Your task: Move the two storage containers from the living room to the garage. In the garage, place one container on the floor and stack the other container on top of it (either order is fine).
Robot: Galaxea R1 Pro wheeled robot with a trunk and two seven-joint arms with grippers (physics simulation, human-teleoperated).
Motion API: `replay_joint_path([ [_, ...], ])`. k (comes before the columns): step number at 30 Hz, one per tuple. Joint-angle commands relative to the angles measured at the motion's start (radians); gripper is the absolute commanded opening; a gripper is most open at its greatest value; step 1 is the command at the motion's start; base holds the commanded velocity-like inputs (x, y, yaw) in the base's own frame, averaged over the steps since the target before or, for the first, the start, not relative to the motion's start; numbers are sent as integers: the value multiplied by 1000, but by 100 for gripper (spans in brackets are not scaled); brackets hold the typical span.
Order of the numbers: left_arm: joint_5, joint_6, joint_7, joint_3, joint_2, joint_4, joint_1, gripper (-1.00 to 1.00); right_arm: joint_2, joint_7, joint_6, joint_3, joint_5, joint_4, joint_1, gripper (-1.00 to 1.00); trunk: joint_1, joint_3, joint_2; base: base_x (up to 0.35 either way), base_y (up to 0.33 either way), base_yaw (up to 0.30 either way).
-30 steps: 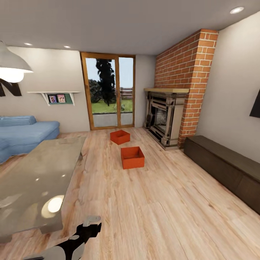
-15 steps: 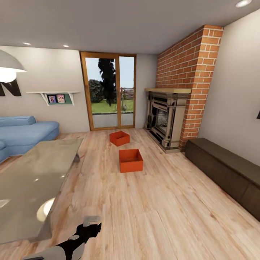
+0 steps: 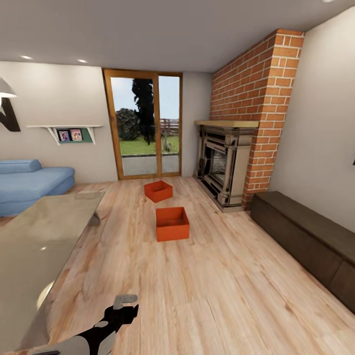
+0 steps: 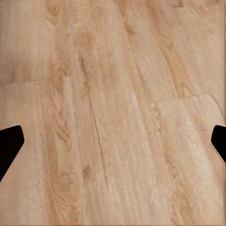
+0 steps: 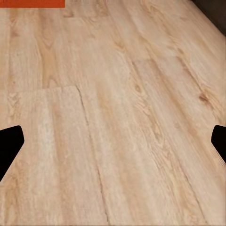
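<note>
Two orange-red storage containers stand on the light wood plank floor of the living room. The nearer container (image 3: 172, 224) sits mid-floor, and the farther container (image 3: 158, 191) is behind it, toward the glass doors (image 3: 143, 125). Both are open-topped and look empty. A strip of one container's wall (image 5: 30, 3) shows in the right wrist view. My left gripper (image 4: 113, 143) is open over bare planks, its dark fingertips (image 4: 9, 148) far apart. My right gripper (image 5: 113, 143) is open too, above the floor short of the container. Part of my left arm (image 3: 106, 328) shows low in the head view.
A glass-topped table (image 3: 44, 236) fills the left side, with a blue sofa (image 3: 29, 182) behind it. A brick fireplace (image 3: 224, 165) and a low dark cabinet (image 3: 305, 236) line the right wall. Open plank floor lies between me and the containers.
The whole head view has shifted: the camera has moved forward and turned a little, so the containers look slightly nearer and more to the left. The containers have not moved on the floor.
</note>
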State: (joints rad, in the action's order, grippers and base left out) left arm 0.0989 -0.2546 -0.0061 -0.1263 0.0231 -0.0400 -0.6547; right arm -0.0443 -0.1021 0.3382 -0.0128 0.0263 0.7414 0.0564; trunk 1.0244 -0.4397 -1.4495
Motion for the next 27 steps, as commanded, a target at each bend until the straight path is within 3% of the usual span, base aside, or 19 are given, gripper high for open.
replay_joint_path([
  [1, 10, -6, 0, -9, 0, -4, -2, 100, 0, -4, 1, 1, 3, 1, 0, 100, 1, -1, 0, 301, -183, 0],
  [9, 10, -6, 0, -9, -2, -4, -2, 100, 0, -5, 1, 1, 3, 1, 0, 100, 1, -1, 0, 310, -153, 13],
  [17, 10, -6, 0, -9, -5, -4, -2, 100, 0, -5, 1, 1, 3, 1, 0, 100, 1, -1, 0, 328, -18, 227],
  [27, 10, -6, 0, -9, -1, -4, -2, 100, 0, -4, 1, 1, 3, 1, 0, 100, 1, -1, 0, 330, -37, 17],
])
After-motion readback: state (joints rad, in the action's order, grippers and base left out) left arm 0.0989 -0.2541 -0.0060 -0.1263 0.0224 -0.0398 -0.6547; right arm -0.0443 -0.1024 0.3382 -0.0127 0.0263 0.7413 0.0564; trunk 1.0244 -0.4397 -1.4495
